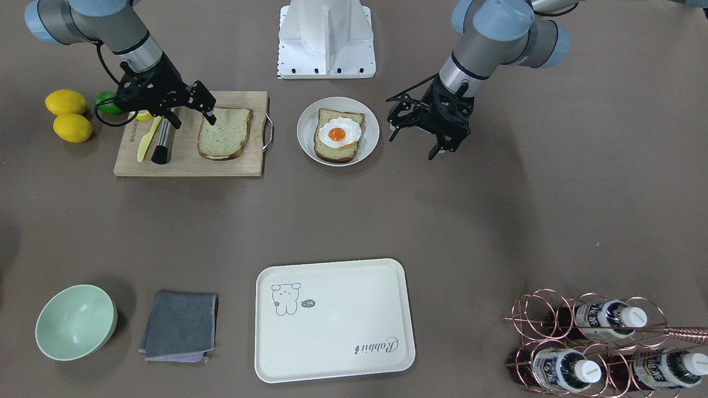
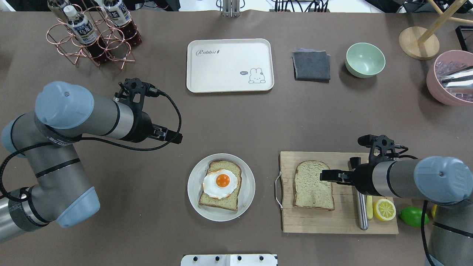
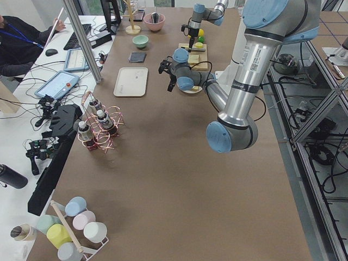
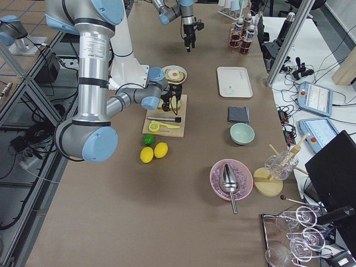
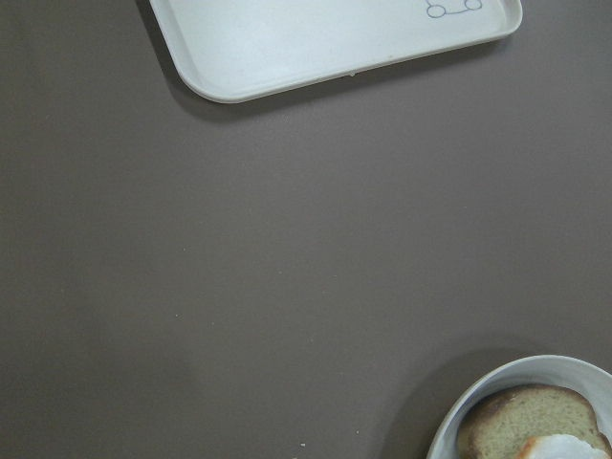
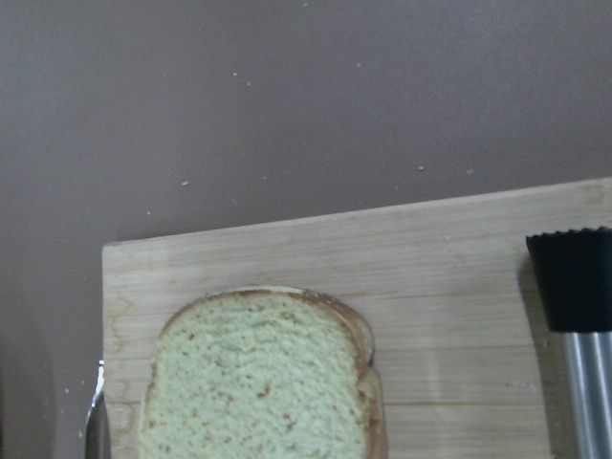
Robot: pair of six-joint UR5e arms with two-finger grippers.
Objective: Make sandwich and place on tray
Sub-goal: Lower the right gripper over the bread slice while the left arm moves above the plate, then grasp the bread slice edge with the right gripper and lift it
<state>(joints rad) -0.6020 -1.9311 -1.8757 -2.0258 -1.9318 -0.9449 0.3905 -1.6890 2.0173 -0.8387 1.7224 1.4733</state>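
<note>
One bread slice (image 1: 224, 134) lies on the wooden cutting board (image 1: 188, 166); it also shows in the right wrist view (image 6: 258, 382). A second bread slice with a fried egg (image 1: 337, 134) on top sits on a small round white plate (image 1: 306, 138). The cream tray (image 1: 332, 331) lies bare at the far side from the robot, also in the overhead view (image 2: 221, 70). My right gripper (image 1: 192, 119) is open and empty, hovering over the board just beside the plain slice. My left gripper (image 1: 414, 143) is open and empty, beside the plate.
A yellow knife (image 1: 146, 141), a black-tipped metal tool (image 1: 162, 145) and a lemon half (image 2: 384, 209) lie on the board. Two lemons (image 1: 66, 113) and a lime (image 1: 108, 103) sit beside it. A green bowl (image 1: 74, 320), grey cloth (image 1: 180, 326) and bottle rack (image 1: 603, 342) flank the tray.
</note>
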